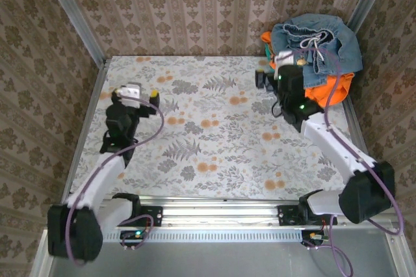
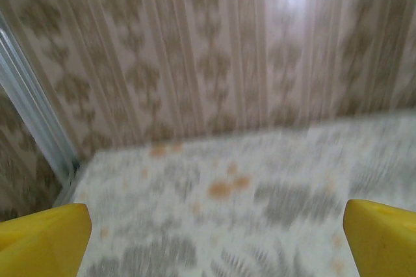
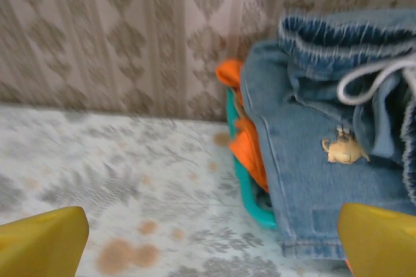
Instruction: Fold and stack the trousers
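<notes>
Because the trousers [image 1: 316,41] lie heaped in the far right corner of the tabletop [image 1: 214,140], we start there; the faded denim rests on a bright orange garment [image 1: 338,88], and the rim of a turquoise basket [image 3: 246,189] peeks out under both at the pile's left side; a white drawstring [image 3: 367,75] loops over the waistband, with a small yellowish tag [image 3: 344,150] on the denim below it; the right gripper [image 3: 211,241] hovers just beside the pile, its yellow fingertips [image 3: 42,241] spread wide with nothing between them; whether one finger touches the denim we cannot tell; the left gripper [image 2: 211,241] hangs well apart over the left side of the tabletop, fingers likewise spread and holding nothing, facing the patterned back wall [image 2: 195,49].
</notes>
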`<action>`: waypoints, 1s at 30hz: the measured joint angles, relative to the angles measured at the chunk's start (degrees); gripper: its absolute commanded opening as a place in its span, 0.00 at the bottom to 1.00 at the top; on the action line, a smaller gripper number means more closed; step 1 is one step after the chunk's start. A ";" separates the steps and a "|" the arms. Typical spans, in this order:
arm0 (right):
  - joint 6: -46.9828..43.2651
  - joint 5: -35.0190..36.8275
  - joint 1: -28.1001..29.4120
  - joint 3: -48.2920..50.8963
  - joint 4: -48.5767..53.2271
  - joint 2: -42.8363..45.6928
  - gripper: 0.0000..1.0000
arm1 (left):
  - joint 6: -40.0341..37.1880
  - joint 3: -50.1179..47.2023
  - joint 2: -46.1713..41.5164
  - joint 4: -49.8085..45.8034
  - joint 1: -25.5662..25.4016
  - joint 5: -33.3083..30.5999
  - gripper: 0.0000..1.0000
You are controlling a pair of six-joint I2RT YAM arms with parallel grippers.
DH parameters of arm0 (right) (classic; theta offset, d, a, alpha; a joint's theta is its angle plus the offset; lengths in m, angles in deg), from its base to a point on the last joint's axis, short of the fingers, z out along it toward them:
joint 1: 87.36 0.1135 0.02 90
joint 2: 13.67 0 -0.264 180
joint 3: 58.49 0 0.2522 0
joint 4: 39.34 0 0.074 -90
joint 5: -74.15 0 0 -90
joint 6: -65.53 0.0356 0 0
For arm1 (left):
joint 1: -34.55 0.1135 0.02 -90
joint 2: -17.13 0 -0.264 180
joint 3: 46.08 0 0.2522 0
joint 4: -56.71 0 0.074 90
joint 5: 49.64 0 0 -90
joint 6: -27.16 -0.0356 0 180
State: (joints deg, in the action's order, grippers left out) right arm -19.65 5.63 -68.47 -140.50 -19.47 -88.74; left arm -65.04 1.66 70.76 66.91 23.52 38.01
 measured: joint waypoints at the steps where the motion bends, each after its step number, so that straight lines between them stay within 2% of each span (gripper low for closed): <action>1: 2.34 0.00 0.17 -4.52 4.31 0.76 1.00 | 2.80 2.51 -3.61 -2.62 -0.15 -0.50 1.00; 3: 7.96 -0.02 -0.26 -8.57 9.53 3.67 1.00 | 9.90 6.43 -9.57 -7.89 -0.17 -1.42 1.00; 5: 14.21 -1.99 -2.25 -7.23 12.85 8.92 1.00 | 17.03 8.02 -16.68 -12.76 -0.13 -2.27 1.00; 9: 22.58 -7.04 -8.68 0.81 14.29 18.53 0.97 | 26.40 1.90 -31.76 -14.88 1.51 -2.71 0.99; 11: 24.50 -7.15 -9.38 1.73 15.89 19.45 0.92 | 30.23 1.20 -33.77 -17.99 3.89 -2.05 0.95; 14: 25.57 -7.06 -9.38 -0.87 17.88 15.28 0.89 | 34.69 1.77 -29.29 -22.47 6.67 0.28 0.94; 21: 23.47 -0.90 -11.26 -17.66 21.51 -6.64 0.99 | 41.79 1.73 -15.89 -31.34 7.61 4.02 0.92; 25: 23.93 2.84 -14.78 -25.79 22.38 -17.03 1.00 | 44.28 1.46 -10.34 -31.43 7.76 8.39 0.91; 30: 27.17 3.39 -18.84 -33.77 23.08 -27.15 1.00 | 45.35 0.48 -4.87 -28.63 7.76 14.73 0.91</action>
State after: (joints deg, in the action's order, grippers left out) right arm 7.51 9.01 -87.31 -174.27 3.61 -115.88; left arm -19.68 2.14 65.89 38.28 31.28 52.74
